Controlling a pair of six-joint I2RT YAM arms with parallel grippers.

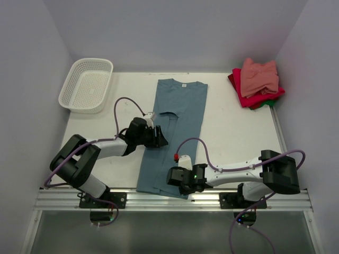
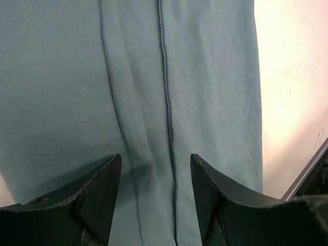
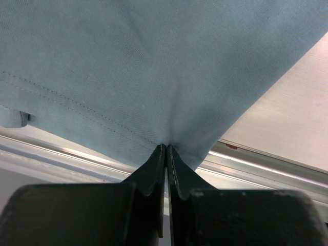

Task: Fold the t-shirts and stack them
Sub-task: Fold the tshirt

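Right hand (image 3: 165, 149), low in the centre of the overhead view, is pressed together on the near hem of the teal t-shirt (image 1: 179, 114), which lies as a long strip up the middle of the desk (image 1: 233, 132). Left hand (image 2: 156, 166) hovers spread over the strip's left edge, gripping nothing. For a clean fold it probably should pinch both layers before any lift (a one-sided pull would skew the hem). Folded t-shirts (image 1: 257, 82) wait upper right.

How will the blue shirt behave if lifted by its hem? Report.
Likely floppy: the blue shirt puckers where the right gripper pinches its hem. Probably light: thin cloth, lying flat. It should drape, not lift whole.
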